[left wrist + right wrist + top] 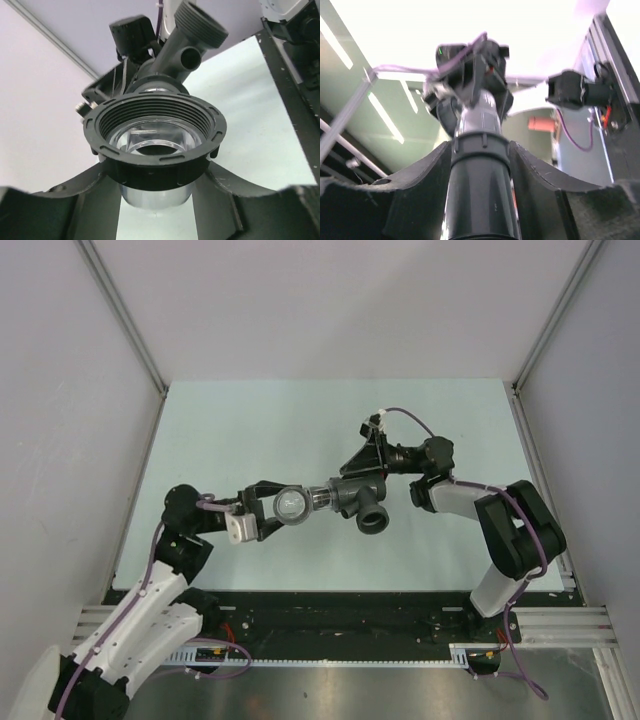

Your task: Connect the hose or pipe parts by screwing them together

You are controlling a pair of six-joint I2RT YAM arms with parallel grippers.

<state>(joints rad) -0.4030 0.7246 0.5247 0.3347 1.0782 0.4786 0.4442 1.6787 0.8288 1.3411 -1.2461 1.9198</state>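
The left arm reaches in from the near-left corner. Its end effector [275,508] is pressed onto a black ring nut [155,172], one finger on each side. In the left wrist view the nut's open, threaded mouth faces the camera. A clear, light-grey connector [320,498] runs through it and on to the right.

At centre, all the parts hang in the air above the pale counter [250,420]; none rests on it. The connector's far end meets one arm of the dark grey T-shaped fitting [362,502], and the two look lined up end to end. How far the threads have engaged cannot be seen.

On the right, the right end effector [368,462] pinches the T-shaped fitting from behind, its fingers clamped on the straight barrel, as the right wrist view shows.

The step in hand appears to be turning the two halves together. To do it well:
- Keep the two axes in one straight line.
- Hold one side steady while the other rotates.
- Press the parts gently together so the thread catches without crossing.
- Regrip if the wrist runs out of travel.
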